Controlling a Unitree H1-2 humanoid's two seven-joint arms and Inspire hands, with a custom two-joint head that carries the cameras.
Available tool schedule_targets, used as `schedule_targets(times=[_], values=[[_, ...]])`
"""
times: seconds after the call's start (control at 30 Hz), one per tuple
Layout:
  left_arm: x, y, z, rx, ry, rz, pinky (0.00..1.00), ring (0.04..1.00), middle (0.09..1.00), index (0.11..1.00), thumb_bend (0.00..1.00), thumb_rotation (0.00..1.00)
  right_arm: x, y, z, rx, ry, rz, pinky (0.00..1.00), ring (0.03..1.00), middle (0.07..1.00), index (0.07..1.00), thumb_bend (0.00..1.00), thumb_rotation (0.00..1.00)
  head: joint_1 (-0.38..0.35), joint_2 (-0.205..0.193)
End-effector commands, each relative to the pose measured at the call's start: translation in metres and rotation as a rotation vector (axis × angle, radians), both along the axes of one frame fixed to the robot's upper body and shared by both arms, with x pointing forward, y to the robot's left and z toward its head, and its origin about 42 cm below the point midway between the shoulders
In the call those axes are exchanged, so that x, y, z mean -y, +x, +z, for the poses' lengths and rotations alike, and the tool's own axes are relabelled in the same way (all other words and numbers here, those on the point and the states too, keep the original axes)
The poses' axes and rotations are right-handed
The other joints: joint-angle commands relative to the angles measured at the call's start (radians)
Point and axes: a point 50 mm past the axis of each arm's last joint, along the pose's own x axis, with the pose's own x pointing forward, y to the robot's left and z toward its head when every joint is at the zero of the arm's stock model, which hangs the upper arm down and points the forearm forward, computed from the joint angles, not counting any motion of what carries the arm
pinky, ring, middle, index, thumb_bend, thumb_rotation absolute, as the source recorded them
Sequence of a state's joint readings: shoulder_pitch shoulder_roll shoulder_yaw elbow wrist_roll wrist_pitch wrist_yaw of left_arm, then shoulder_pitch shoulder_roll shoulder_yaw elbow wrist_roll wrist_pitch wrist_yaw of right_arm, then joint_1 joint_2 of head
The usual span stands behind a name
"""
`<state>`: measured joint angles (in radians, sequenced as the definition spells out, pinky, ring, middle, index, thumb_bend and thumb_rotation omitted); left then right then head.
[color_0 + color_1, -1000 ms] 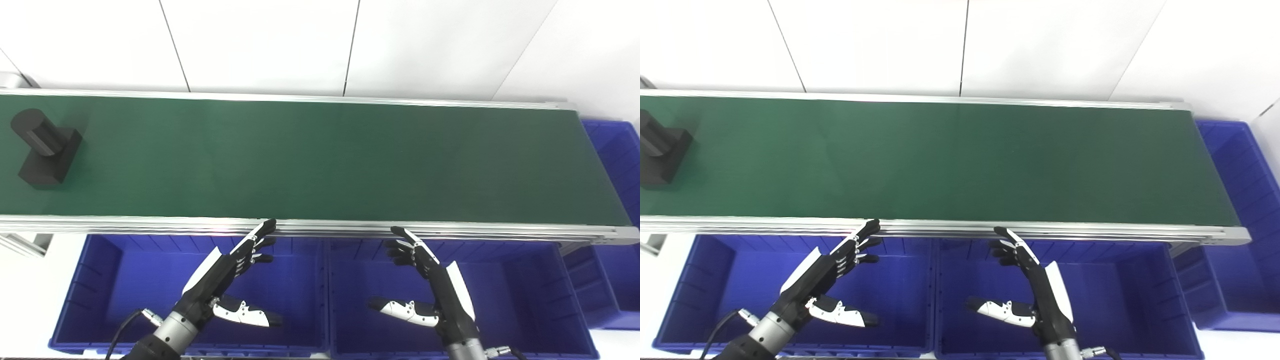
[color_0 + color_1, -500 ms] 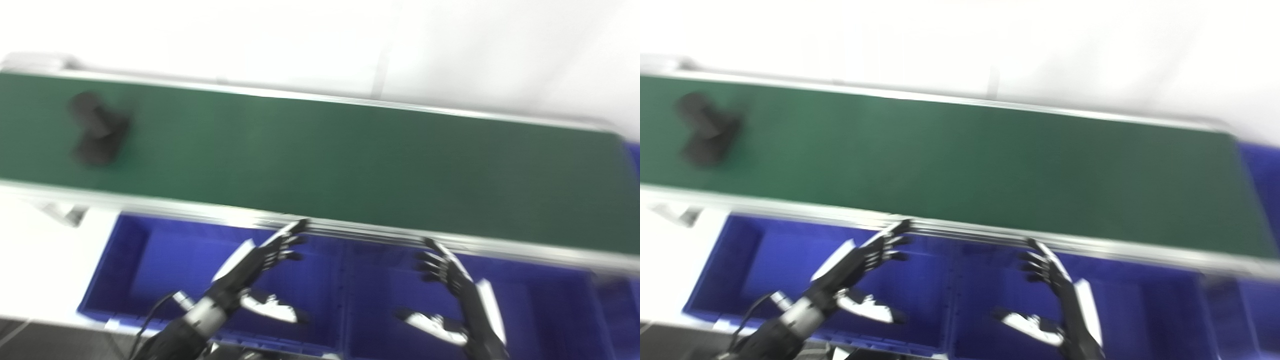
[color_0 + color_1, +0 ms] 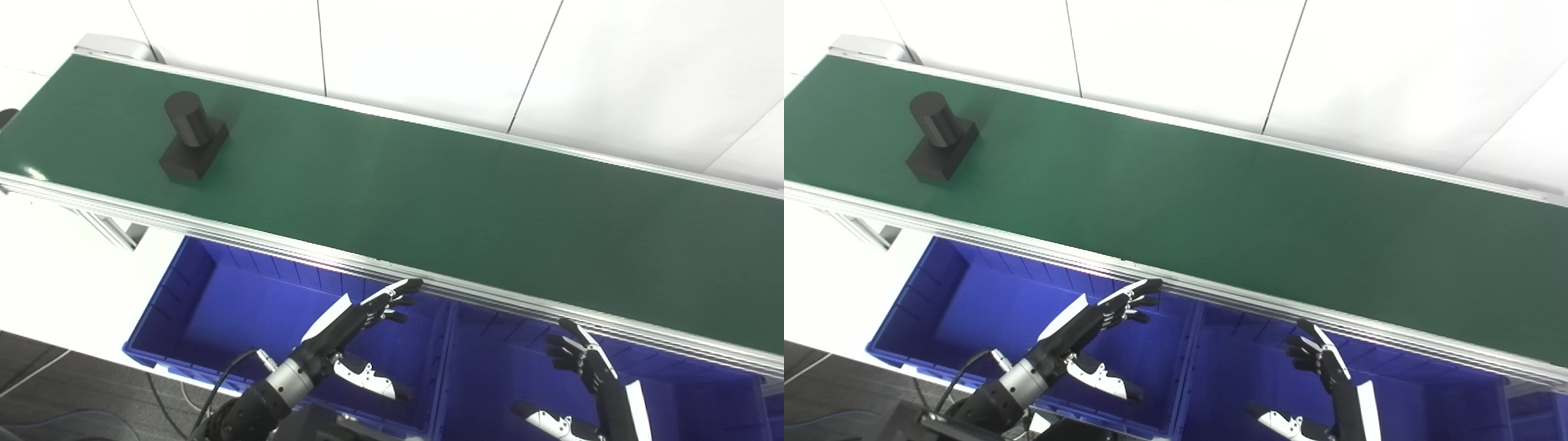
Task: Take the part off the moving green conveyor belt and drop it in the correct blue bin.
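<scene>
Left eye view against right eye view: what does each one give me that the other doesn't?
Only the left eye view catches a dark rounded piece at the picture's left edge, beside the belt's end. Only the right eye view shows a clear strip of a third blue bin at the lower right. Both show the black part standing on the green belt far left, and the left robot hand and right robot hand, both open, over two blue bins below the near rail.

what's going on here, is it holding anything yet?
Not yet. A black part rides the green belt at its far left, untouched. Both hands, left and right, hover open and empty over the blue bins below the belt's near edge.
</scene>
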<state>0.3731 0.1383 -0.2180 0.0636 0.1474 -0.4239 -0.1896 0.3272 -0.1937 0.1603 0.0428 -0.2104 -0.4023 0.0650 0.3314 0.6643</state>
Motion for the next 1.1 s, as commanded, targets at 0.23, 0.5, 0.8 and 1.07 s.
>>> schedule_targets(times=[0.23, 0.5, 0.8, 1.07], values=[[0.004, 0.004, 0.003, 0.057, -0.010, 0.018, 0.74, 0.863, 0.927, 0.911, 0.90, 0.18, 0.004, 0.003, 0.006, 0.079, 0.027, -0.020, 0.71, 0.742, 0.771, 0.868, 0.77, 0.22, 0.006, -0.036], [0.008, 0.004, 0.000, 0.058, -0.016, 0.058, 0.70, 0.814, 0.887, 0.870, 0.90, 0.15, 0.007, 0.003, 0.000, 0.063, 0.010, -0.026, 0.74, 0.757, 0.776, 0.874, 0.77, 0.22, 0.045, -0.080], [0.004, 0.000, 0.005, 0.066, -0.048, 0.078, 0.64, 0.797, 0.887, 0.843, 0.93, 0.18, 0.008, -0.001, 0.000, 0.043, 0.047, -0.043, 0.76, 0.772, 0.792, 0.881, 0.75, 0.11, 0.048, -0.089], [-0.010, -0.003, 0.009, 0.084, 0.013, 0.060, 0.67, 0.784, 0.865, 0.859, 0.93, 0.23, 0.013, -0.001, -0.002, 0.044, 0.021, -0.036, 0.72, 0.748, 0.782, 0.880, 0.75, 0.15, 0.039, -0.095]])
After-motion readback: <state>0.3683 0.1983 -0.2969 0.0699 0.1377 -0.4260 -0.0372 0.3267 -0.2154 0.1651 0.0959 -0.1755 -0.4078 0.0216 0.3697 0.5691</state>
